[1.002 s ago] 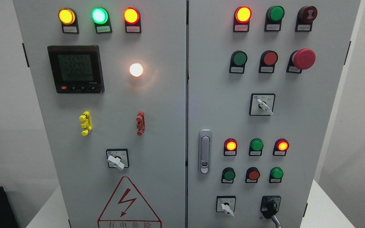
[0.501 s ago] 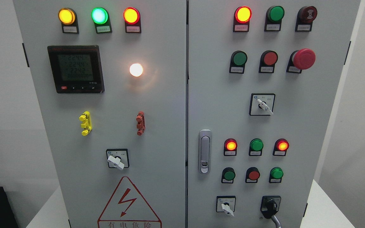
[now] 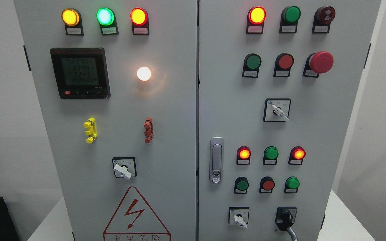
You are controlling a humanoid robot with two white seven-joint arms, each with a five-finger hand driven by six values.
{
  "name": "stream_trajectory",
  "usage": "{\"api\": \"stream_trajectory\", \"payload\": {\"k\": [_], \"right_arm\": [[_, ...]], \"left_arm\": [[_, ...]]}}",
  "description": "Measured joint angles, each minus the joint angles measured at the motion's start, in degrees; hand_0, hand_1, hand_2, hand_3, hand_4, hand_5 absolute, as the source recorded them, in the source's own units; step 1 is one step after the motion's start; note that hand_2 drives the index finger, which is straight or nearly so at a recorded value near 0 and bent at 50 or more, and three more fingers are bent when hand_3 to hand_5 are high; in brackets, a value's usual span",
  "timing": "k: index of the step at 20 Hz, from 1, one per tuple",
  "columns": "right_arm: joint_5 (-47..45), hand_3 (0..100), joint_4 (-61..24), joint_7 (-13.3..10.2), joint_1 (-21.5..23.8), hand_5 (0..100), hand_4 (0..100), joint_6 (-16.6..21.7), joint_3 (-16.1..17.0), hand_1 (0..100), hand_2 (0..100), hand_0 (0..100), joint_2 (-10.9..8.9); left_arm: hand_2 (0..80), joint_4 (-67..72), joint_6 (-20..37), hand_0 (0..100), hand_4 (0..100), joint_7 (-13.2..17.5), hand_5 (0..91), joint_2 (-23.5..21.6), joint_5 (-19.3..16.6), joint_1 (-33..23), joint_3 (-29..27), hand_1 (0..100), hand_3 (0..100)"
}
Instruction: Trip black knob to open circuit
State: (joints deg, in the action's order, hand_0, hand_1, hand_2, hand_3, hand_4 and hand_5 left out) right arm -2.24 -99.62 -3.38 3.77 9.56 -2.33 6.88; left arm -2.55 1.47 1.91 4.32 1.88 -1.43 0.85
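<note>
Neither robot hand shows anywhere in the head view, so whether either is released, clenched or grasping something cannot be told.

Nearest the camera, at about 5 o'clock in the frame, sits the black knob (image 3: 285, 217) on its dark square plate, low on the right-hand door of the grey cabinet (image 3: 166, 110). Its handle points down toward 5 o'clock, and a grey stem or cable runs off the bottom edge just beneath it. Just beside it at 9 o'clock is a white-handled selector switch (image 3: 239, 217).

Going up the right door: two rows of small buttons and lamps, then the silver door latch (image 3: 216, 160) near the centre seam, another white selector (image 3: 277, 110) at 2 o'clock, and the red mushroom button (image 3: 320, 62) above it. On the left door, the warning triangle (image 3: 136, 214) lies at 6 o'clock, the meter display (image 3: 80, 72) at 10 o'clock, and a glowing white lamp (image 3: 144, 73) near 12.

Judging by the many lit lamps and the untouched knob, the circuit seems live and the task not started: reaching, gripping and turning the knob all remain.
</note>
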Motion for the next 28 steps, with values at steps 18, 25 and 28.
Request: {"api": "stream_trajectory", "payload": {"k": [18,25,28], "right_arm": [[-0.03,100,0.01,-0.08,-0.02,100,100,0.0,-0.32,0,3,0,0.02],[-0.03,100,0.02,-0.11,-0.1,100,100,0.0,-0.44,0,3,0,0.02],[-0.03,100,0.03,-0.11,-0.2,100,100,-0.03,-0.54,0,4,0,0.02]], "left_arm": [[0.0,0.0,0.0,12,0,0.0,0.0,0.0,0.0,0.0,0.0,39,0],[0.0,0.0,0.0,12,0,0.0,0.0,0.0,0.0,0.0,0.0,39,0],[0.0,0.0,0.0,12,0,0.0,0.0,0.0,0.0,0.0,0.0,39,0]]}}
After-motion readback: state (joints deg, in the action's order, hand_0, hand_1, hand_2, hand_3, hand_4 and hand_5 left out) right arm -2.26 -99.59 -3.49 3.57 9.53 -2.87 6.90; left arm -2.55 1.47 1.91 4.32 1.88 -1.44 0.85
